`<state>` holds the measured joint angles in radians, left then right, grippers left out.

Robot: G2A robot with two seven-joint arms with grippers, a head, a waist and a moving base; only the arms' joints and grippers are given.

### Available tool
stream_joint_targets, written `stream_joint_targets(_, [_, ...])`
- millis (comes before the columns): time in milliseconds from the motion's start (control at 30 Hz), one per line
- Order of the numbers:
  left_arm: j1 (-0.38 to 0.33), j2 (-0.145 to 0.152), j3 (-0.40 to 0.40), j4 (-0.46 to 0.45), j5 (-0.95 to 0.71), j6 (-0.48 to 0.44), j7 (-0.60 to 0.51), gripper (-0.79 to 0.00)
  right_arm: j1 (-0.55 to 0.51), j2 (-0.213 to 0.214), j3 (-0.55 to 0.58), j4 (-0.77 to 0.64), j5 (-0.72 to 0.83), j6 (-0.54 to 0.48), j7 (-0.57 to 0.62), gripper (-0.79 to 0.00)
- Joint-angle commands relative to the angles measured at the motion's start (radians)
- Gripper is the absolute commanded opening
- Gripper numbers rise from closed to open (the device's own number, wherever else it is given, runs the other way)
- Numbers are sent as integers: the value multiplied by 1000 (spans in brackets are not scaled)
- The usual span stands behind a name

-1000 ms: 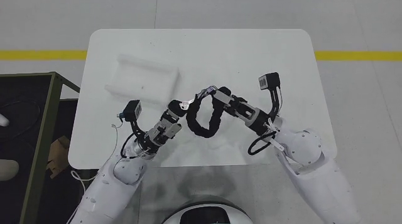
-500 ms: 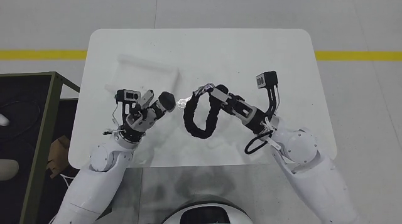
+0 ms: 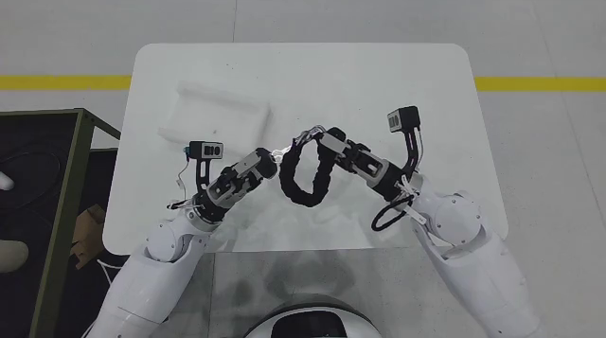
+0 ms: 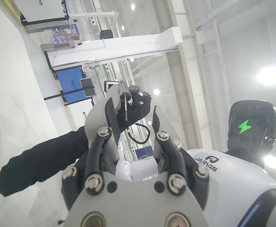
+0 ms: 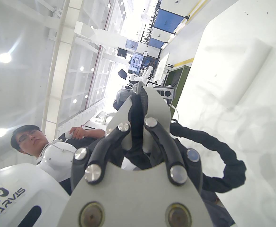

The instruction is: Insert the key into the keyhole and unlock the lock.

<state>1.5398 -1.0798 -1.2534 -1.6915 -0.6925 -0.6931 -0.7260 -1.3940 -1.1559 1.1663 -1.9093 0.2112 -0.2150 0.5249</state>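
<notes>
left gripper (image 3: 269, 162) swung off then straight back to the lock (image 3: 288, 185), fingers spread around its head where the key (image 4: 126, 109) sits, right gripper (image 5: 139, 93) pinching the lock's cable, so regrasp-and-turn looks next

Over the middle of the table (image 3: 426, 82), the key (image 3: 277, 156) is too small to tell if it sits in the keyhole. The fingers of the left gripper are at the head of the lock (image 5: 233, 171); the right gripper pinches part of its black loop.
</notes>
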Motion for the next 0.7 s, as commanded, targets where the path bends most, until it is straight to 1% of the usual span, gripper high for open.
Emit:
stream_joint_targets(0, [-5,-2,6,-1,18,-7,1,-523,-2,0,3,0,0,1,6,-785])
stream_joint_targets(67, [-10,-5,14,0,36,-7,5,-551,-3,1,6,-1,0,3,10,-785])
stream_joint_targets(167, [-15,-9,20,-1,51,-17,15,-736,-4,1,8,0,-2,4,16,-785])
stream_joint_targets(200, [-17,-9,17,1,64,-25,18,-785,-3,1,8,0,-2,4,17,-785])
stream_joint_targets(400, [-17,-14,9,6,173,-78,52,-785,2,1,7,0,-9,10,37,-785])
stream_joint_targets(667, [-19,-18,12,-6,198,-48,88,-785,1,1,6,-6,-23,10,31,-785])
